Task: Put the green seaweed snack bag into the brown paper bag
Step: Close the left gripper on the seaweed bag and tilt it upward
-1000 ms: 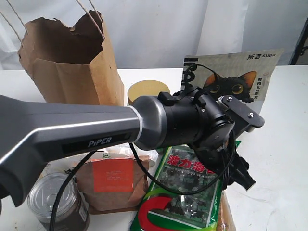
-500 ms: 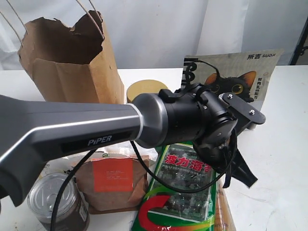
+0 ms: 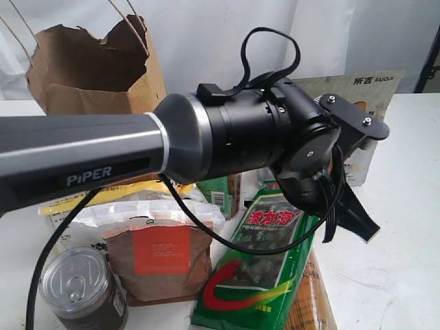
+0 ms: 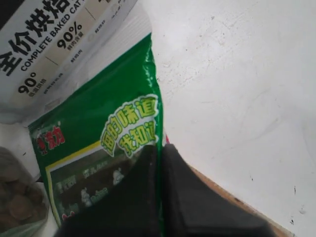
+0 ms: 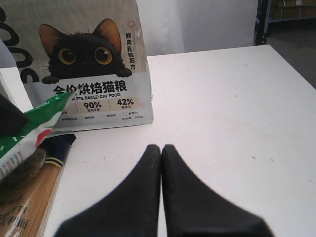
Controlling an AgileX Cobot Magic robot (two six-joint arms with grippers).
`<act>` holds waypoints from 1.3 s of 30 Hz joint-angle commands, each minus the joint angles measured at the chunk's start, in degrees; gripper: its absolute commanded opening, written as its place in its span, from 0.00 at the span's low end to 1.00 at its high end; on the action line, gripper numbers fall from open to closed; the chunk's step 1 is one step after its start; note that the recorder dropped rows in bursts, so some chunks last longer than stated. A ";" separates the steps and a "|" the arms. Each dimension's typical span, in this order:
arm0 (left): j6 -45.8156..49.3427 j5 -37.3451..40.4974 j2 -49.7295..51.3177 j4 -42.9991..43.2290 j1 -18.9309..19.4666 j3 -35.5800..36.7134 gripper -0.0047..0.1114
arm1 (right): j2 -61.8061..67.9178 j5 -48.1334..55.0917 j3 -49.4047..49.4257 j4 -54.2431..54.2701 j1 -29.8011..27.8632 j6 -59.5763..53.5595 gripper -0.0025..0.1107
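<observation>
Here my left pincer (image 4: 160, 148) pinched the green seaweed snack bag (image 4: 98, 123) at its edge, for carrying into the brown paper bag (image 3: 89, 75).

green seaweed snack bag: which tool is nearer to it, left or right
Left. The left tool is pinched shut on the green seaweed snack bag's edge; the right tool is shut over the table, apart from the bag.
</observation>
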 commanded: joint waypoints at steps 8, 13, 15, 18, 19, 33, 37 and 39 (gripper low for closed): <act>0.49 2.95 -5.98 1.04 -4.28 -0.32 0.04 | -0.28 -0.10 0.14 0.13 -0.32 -0.21 0.02; 0.37 3.75 -8.38 1.43 -4.88 -0.32 0.04 | -0.28 -0.10 0.14 0.13 -0.32 -0.21 0.02; -0.24 4.44 -9.33 3.19 -4.88 -0.32 0.04 | -0.28 -0.10 0.14 0.13 -0.32 -0.21 0.02; -0.87 4.79 -10.82 4.77 -4.88 -0.32 0.04 | -0.28 -0.10 0.14 0.13 -0.32 -0.21 0.02; -0.85 4.79 -11.27 5.35 -4.88 -0.32 0.04 | -0.28 -0.10 0.14 0.13 -0.32 -0.21 0.02; -0.85 8.59 -14.98 9.75 -4.65 2.42 0.04 | -0.28 -0.10 0.14 0.13 -0.32 -0.21 0.02; -0.85 7.51 -14.98 9.19 -4.55 7.70 0.04 | -0.28 -0.10 0.14 0.13 -0.32 -0.21 0.02; 0.04 5.76 -14.98 7.39 -4.55 10.38 0.04 | -0.28 -0.10 0.14 0.13 -0.32 -0.21 0.02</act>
